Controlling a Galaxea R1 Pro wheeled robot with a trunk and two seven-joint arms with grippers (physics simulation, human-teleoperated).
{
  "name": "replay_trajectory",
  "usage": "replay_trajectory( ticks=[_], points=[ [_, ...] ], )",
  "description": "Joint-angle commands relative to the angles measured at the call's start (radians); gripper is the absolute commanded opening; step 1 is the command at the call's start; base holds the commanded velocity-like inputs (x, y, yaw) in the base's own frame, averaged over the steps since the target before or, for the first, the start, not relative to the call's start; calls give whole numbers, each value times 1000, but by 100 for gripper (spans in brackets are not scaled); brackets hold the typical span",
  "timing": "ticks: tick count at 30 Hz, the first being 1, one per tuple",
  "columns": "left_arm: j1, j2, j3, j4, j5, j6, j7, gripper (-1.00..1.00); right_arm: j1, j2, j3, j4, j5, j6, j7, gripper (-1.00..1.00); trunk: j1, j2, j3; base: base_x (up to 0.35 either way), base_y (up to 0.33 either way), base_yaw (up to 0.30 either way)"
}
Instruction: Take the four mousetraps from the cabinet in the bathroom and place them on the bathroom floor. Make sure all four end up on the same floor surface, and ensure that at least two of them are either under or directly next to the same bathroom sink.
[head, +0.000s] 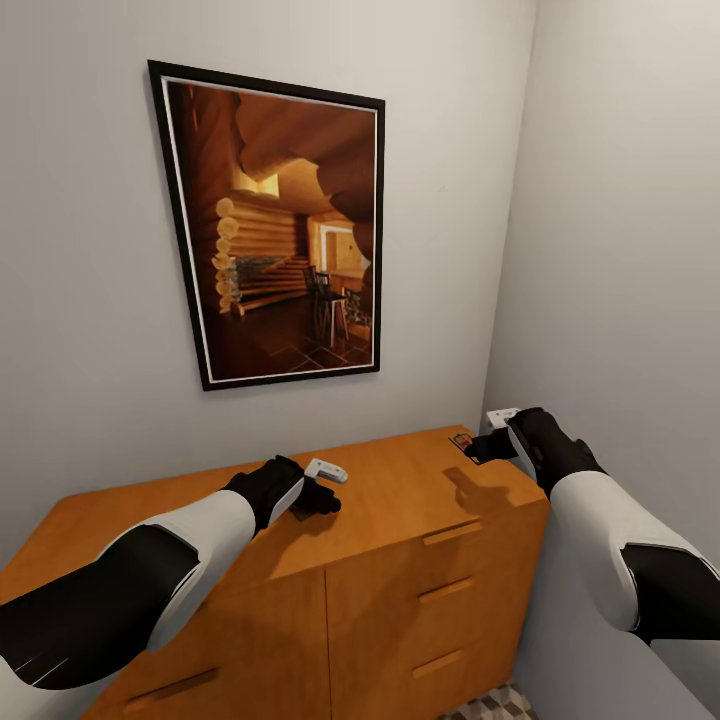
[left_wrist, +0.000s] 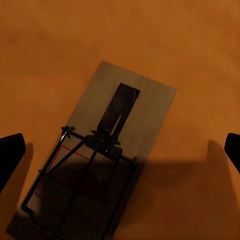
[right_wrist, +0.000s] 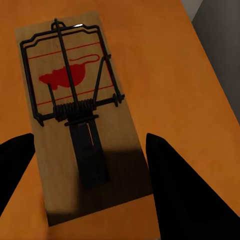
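Note:
The orange-brown cabinet (head: 400, 490) stands against the wall, and both my arms reach over its top. A mousetrap (left_wrist: 130, 100) lies flat on the top under my left gripper (left_wrist: 120, 155), which is open, its fingertips (left_wrist: 11, 150) wide apart on either side. In the head view the left gripper (head: 318, 500) hides that trap. A second mousetrap (right_wrist: 80, 115), with a red mouse print, lies near the cabinet's far right corner (head: 462, 440). My right gripper (right_wrist: 90, 175) (head: 488, 447) is open around its near end, fingers (right_wrist: 180, 190) close to its edges. The sink is out of view.
A framed picture of a log cabin interior (head: 280, 230) hangs on the wall above the cabinet. The side wall (head: 620, 250) runs close along the cabinet's right end. Drawers with bar handles (head: 445, 590) face me. A patch of cube-patterned bathroom floor (head: 500, 705) lies below.

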Motion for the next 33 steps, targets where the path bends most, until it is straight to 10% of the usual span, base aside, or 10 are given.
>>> replay_trajectory(
  ticks=[1, 33],
  points=[
    [-1, 0, -8, -1, 10, 5, -1, 100, -1, 1, -6, -2, 10, 3, 8, -100, 0, -1, -1, 0, 0, 0],
    [-1, 0, -6, 4, 12, 3, 0, 100, -1, 1, -6, -2, 10, 3, 8, -100, 27, -50, -23, 0, 0, 0]
  ],
)
